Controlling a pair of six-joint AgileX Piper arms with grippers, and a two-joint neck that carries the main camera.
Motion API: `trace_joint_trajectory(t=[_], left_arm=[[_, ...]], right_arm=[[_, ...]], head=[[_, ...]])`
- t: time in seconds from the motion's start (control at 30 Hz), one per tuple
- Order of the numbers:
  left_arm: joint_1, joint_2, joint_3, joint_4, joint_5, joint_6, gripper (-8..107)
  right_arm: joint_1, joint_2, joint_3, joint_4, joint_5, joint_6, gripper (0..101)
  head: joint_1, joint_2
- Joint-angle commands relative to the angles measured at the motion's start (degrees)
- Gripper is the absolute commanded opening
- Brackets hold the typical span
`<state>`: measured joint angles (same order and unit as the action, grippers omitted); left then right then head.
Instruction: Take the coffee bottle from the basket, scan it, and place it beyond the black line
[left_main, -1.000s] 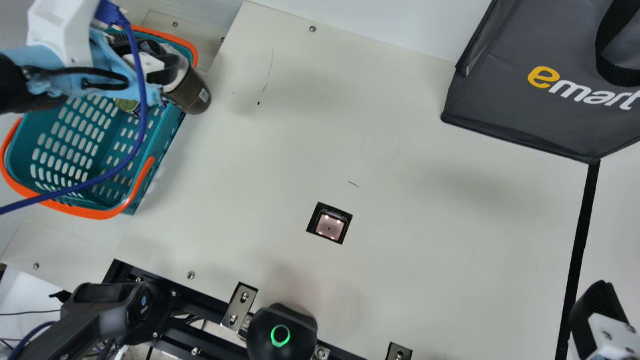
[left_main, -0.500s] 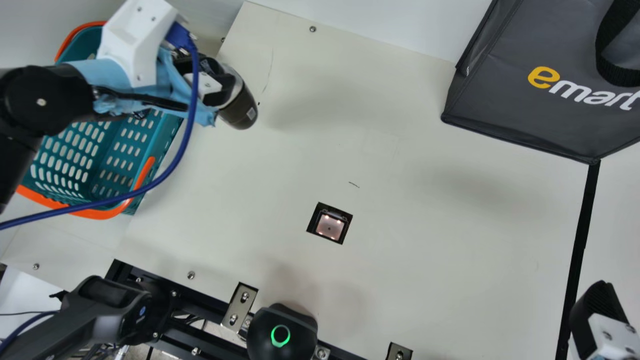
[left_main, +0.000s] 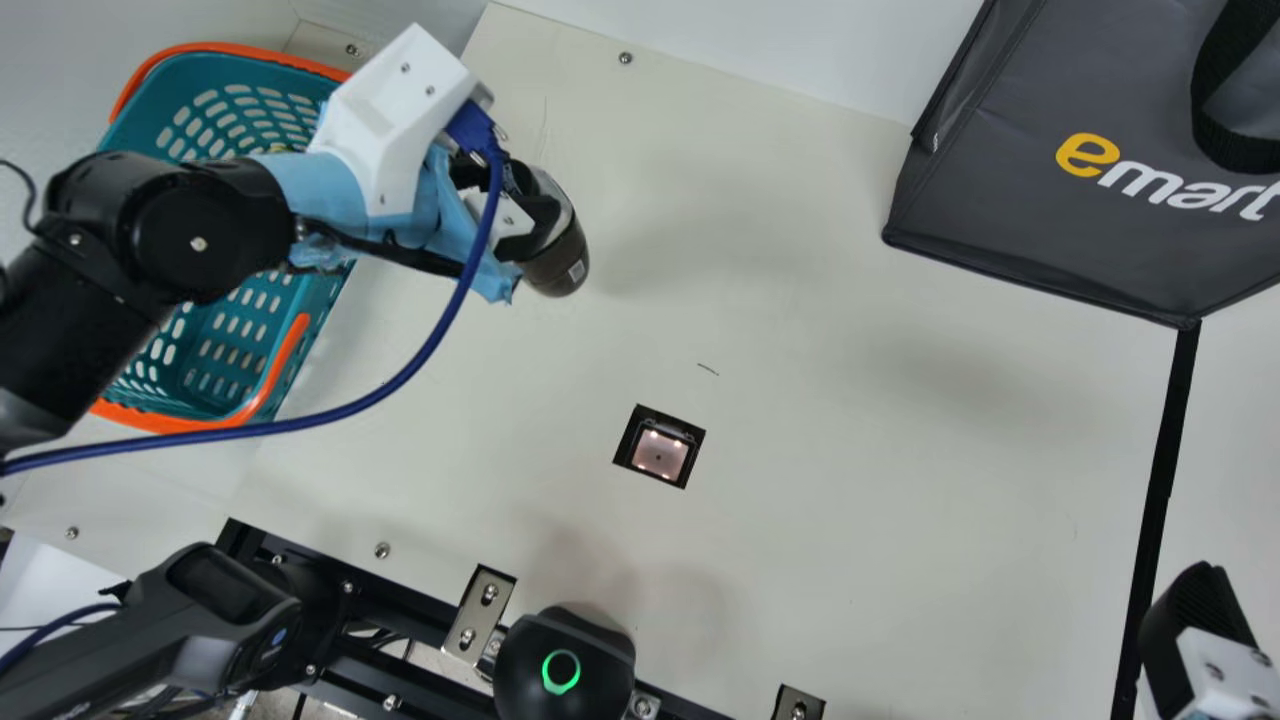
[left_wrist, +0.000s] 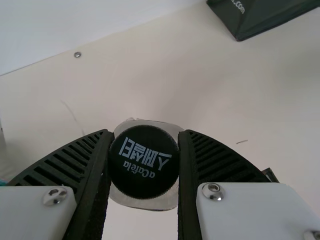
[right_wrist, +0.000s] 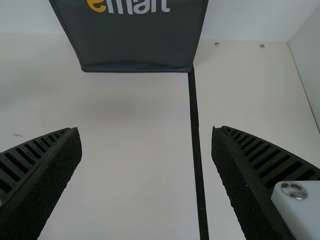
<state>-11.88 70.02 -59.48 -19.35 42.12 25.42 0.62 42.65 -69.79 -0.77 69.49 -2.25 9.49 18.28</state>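
Note:
In the main view my left gripper (left_main: 518, 205) is shut on the dark coffee bottle (left_main: 560, 262), between the basket (left_main: 225, 335) and the scanner window (left_main: 660, 452). From the left wrist, the black cap of the coffee bottle (left_wrist: 144, 162) sits between both pads of my left gripper (left_wrist: 144, 165). At the main view's lower right edge is my right gripper (left_main: 1195, 625), near the black line (left_main: 1160, 490). The right wrist view has my right gripper (right_wrist: 146, 145) open, nothing between its fingers, with the black line (right_wrist: 195, 130) running below.
A dark grey bag (left_main: 1050, 210) stands at the table's back right, at the top end of the black line. A blue cable (left_main: 400, 380) loops from the left arm over the basket and table. A black device with a green ring (left_main: 565, 665) stands at the front edge.
My left gripper has carried the coffee bottle from the basket's right edge rightward and somewhat toward the front, over the table. The right gripper has kept still.

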Motion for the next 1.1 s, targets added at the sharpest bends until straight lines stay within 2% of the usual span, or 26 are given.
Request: trace_joint_trajectory(t=[0.0,1.07], left_arm=[[-0.93,-0.19,0.29,0.14,-0.08,-0.23,10],[-12.67,-4.15,9.42,1.51,-3.78,-6.18,10]], right_arm=[[0.0,0.0,0.0,0.0,0.0,0.0,91],[0.0,0.0,0.0,0.0,0.05,0.0,91]], head=[[-1.57,0.14],[-1.57,0.14]])
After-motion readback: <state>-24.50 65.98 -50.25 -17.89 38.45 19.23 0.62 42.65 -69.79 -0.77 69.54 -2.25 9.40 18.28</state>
